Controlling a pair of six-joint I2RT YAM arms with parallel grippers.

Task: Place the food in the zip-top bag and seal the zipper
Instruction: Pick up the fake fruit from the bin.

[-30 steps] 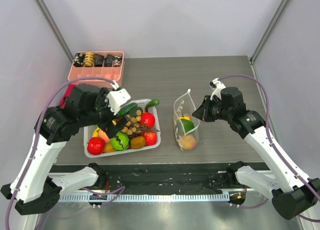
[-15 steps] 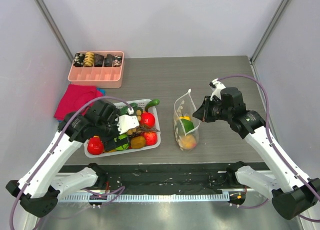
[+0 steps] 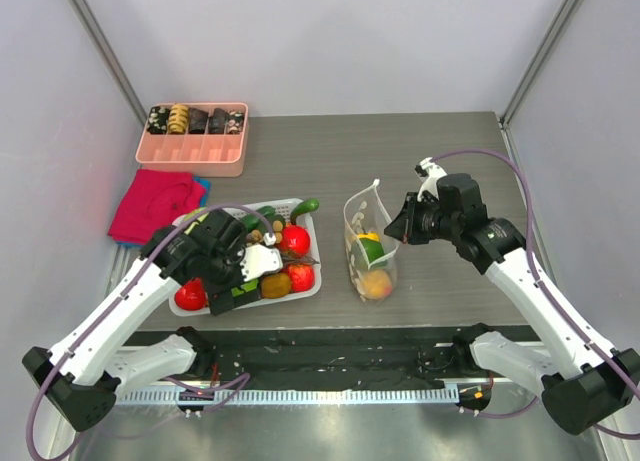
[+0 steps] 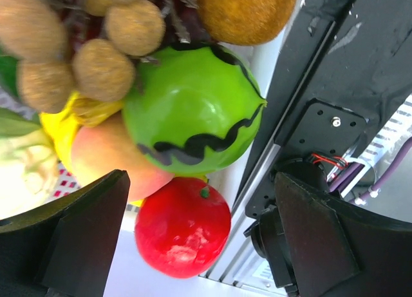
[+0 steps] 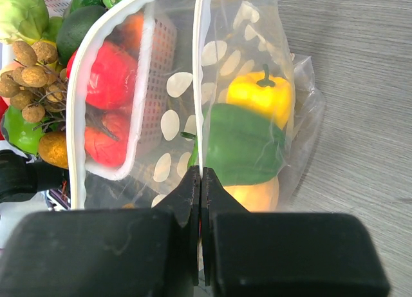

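Observation:
The food lies heaped in a white basket [image 3: 300, 290]: a red apple [image 4: 183, 226], a green fruit with a black wavy line [image 4: 193, 116], a peach [image 4: 106, 162] and brown longans [image 4: 96, 58]. My left gripper [image 3: 228, 286] hangs open over the basket's front-left corner, and the green fruit lies between its fingers [image 4: 71, 245], untouched. The zip-top bag [image 3: 370, 246] stands right of the basket, its mouth open. It holds a yellow pepper [image 5: 261, 97], a green pepper [image 5: 238, 142] and an orange fruit [image 5: 254, 194]. My right gripper [image 5: 201, 171] is shut on the zipper [image 5: 201, 84] at the bag's right rim.
A pink tray [image 3: 193, 141] of small dark items stands at the back left. A magenta cloth [image 3: 155, 203] lies left of the basket. The table's near edge and the black base rail [image 4: 322, 84] run just past the red apple.
My left arm has swung from over the basket's back-left side down to its front-left corner, close above the green fruit. The right arm and the bag have barely moved.

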